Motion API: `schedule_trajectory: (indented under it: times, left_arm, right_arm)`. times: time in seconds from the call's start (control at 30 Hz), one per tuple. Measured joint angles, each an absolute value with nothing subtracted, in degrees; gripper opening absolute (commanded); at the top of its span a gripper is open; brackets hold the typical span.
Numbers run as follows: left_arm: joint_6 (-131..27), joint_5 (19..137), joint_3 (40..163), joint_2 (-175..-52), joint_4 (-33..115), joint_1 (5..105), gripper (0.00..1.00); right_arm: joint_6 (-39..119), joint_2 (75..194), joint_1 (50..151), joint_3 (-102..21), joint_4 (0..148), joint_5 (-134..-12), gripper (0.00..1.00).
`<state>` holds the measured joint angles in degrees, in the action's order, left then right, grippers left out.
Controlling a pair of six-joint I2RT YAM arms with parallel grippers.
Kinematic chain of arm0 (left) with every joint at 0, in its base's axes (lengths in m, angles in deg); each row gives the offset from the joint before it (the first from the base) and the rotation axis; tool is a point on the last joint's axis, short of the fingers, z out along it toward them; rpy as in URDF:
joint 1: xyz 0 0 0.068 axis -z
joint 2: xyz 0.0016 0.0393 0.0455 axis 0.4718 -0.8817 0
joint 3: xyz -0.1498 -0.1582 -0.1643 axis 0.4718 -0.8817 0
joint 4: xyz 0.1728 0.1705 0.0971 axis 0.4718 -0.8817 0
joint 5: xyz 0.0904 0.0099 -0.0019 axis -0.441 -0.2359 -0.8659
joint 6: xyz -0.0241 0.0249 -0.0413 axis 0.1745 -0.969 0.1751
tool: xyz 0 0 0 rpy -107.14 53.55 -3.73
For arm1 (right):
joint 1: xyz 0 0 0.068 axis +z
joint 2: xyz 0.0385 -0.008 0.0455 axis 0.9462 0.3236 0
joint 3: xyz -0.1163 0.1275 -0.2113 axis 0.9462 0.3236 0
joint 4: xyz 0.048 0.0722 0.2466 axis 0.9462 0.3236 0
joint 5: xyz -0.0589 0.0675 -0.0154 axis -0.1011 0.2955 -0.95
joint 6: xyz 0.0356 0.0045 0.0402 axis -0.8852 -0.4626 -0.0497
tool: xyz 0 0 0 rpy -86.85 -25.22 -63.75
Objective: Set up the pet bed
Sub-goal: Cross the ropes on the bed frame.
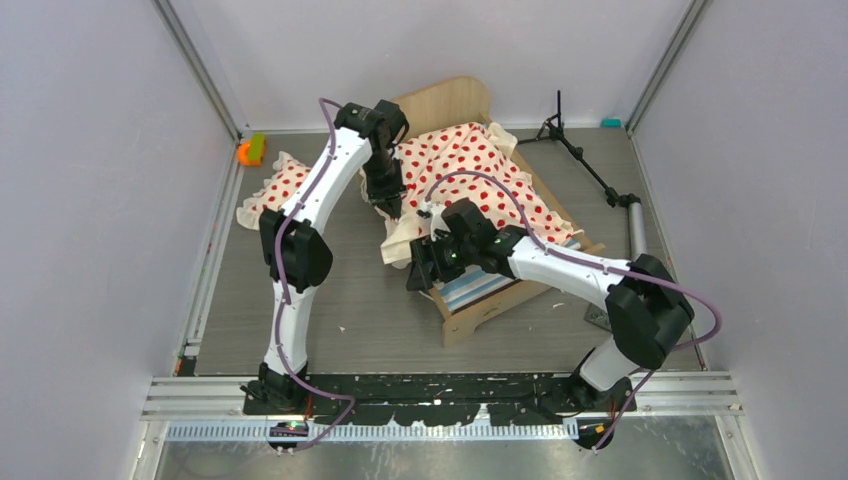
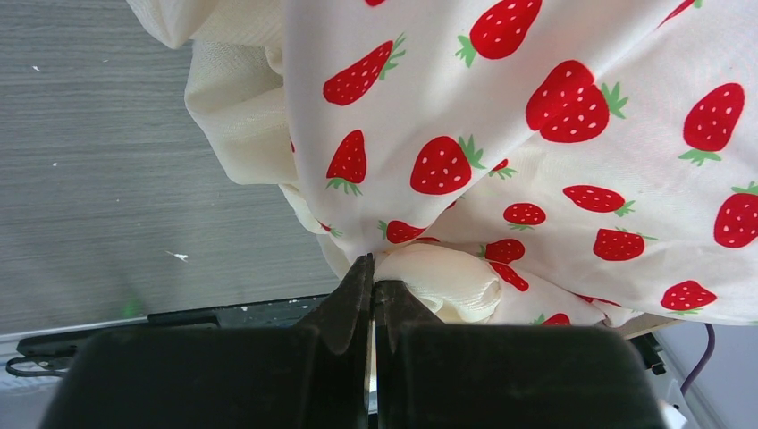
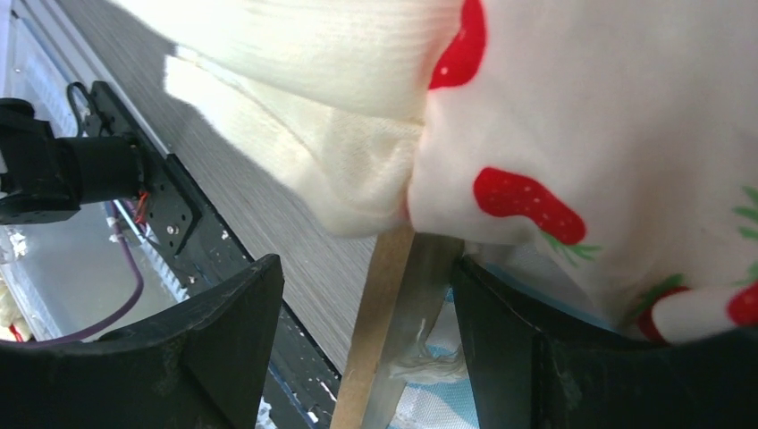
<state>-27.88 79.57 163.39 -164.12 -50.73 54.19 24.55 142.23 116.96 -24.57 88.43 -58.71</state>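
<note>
Left gripper point(image 2: 373, 268), clenched on a fold of the ruffled hem of the cream strawberry-print cloth bedding point(image 2: 536, 161), which lies rumpled over the small light-wood pet bed frame point(image 1: 452, 102) toward the far side of the grey table point(image 1: 350, 290). Right gripper point(image 3: 366, 286), jaws spread and holding nothing, straddles the frame's wooden side rail point(image 3: 380, 304) beneath the hem. I judge two risks: the thin pinch may slip under a pull, and my right jaws may shut on the rail, dragging the whole bed
</note>
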Motion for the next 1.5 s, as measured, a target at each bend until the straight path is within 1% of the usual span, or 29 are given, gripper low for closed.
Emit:
schedule_trajectory:
  times: [0.67, 0.8, 1.0, 1.37, 1.5]
  left_arm:
    - [-28.19, 79.59, 163.39, -164.12, -50.73, 53.99, 0.00]
    - [-28.43, 79.63, 163.39, -164.12, -50.73, 53.99, 0.00]
    - [-29.06, 79.65, 163.39, -164.12, -50.73, 53.99, 0.00]
    - [-29.70, 79.81, 163.39, -164.12, -50.75, 53.99, 0.00]
    - [-29.78, 79.76, 163.39, -164.12, -50.73, 53.99, 0.00]
  right_arm:
    - [27.17, 146.95, 119.65, -28.59, 92.85, -64.91, 0.74]
    - [28.59, 148.96, 121.40, -29.45, 92.89, -68.13, 0.75]
    - [30.14, 153.09, 123.94, -33.71, 96.65, -73.68, 0.75]
    - [31.01, 153.68, 124.20, -36.81, 100.98, -75.89, 0.78]
    - [31.50, 153.68, 122.95, -41.66, 105.15, -75.89, 0.78]
